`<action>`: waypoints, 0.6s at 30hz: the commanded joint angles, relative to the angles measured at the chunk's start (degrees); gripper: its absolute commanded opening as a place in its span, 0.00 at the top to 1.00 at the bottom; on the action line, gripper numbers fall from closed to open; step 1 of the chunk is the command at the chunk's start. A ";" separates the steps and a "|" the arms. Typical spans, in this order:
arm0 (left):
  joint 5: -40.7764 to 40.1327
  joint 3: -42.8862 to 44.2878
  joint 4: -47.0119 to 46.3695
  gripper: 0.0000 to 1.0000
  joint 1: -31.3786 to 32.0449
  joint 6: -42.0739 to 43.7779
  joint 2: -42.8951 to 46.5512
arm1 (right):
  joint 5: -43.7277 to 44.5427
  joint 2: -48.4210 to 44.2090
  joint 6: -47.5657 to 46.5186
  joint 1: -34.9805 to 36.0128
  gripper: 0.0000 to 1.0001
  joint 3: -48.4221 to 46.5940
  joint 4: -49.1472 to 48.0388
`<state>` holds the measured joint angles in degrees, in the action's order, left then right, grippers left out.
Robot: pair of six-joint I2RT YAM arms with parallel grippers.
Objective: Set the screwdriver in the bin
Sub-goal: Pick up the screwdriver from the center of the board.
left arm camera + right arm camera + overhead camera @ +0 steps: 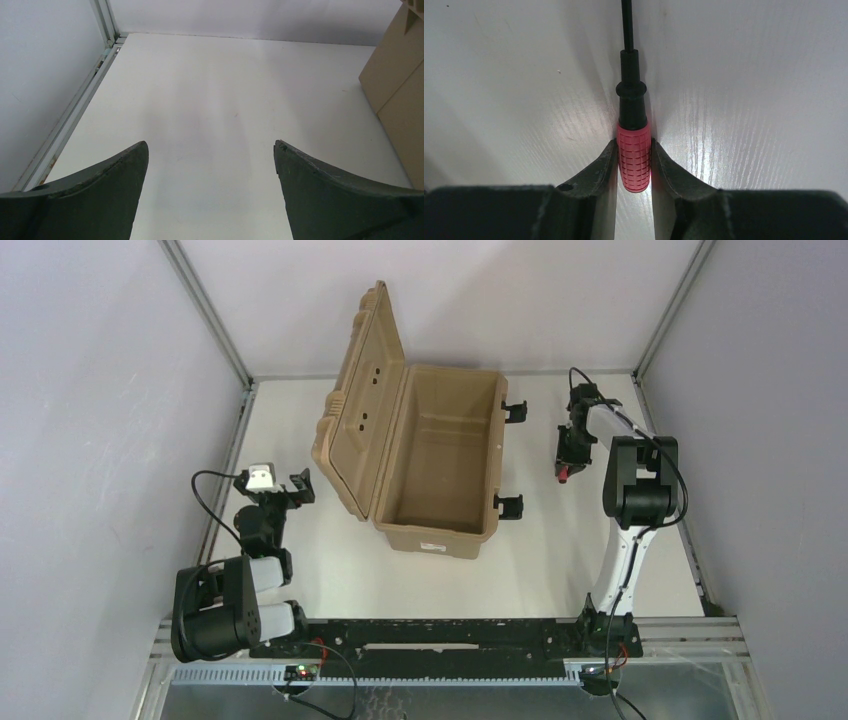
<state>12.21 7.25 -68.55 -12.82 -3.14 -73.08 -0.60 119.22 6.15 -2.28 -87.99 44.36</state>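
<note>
Large tan hard-plastic bin (440, 538) open; small red-handled, black-shafted screwdriver (634, 160) outside it.
Left gripper (210, 146) gapes wide, holding nothing; the bin's lid (365, 390) stands raised, bare floor showing; the right gripper (634, 150) clamps the screwdriver's handle on the white table (330, 575).

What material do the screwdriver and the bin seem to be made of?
The screwdriver: its handle looks like red moulded plastic or rubber, matte, with a gridded grip pattern. The shaft is black, probably coated metal. The bin: tan hard plastic, matte, judging by its moulded ribbed lid.
</note>
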 commanded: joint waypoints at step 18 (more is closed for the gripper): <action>0.38 -0.90 -2.75 0.00 -0.25 -0.73 0.13 | -35.04 -4.71 6.16 -8.00 0.91 -2.70 -3.30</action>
<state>12.21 7.25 -68.55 -12.82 -3.14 -73.08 -25.23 118.91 8.60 -8.71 -88.33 43.68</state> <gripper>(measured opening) 0.996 0.327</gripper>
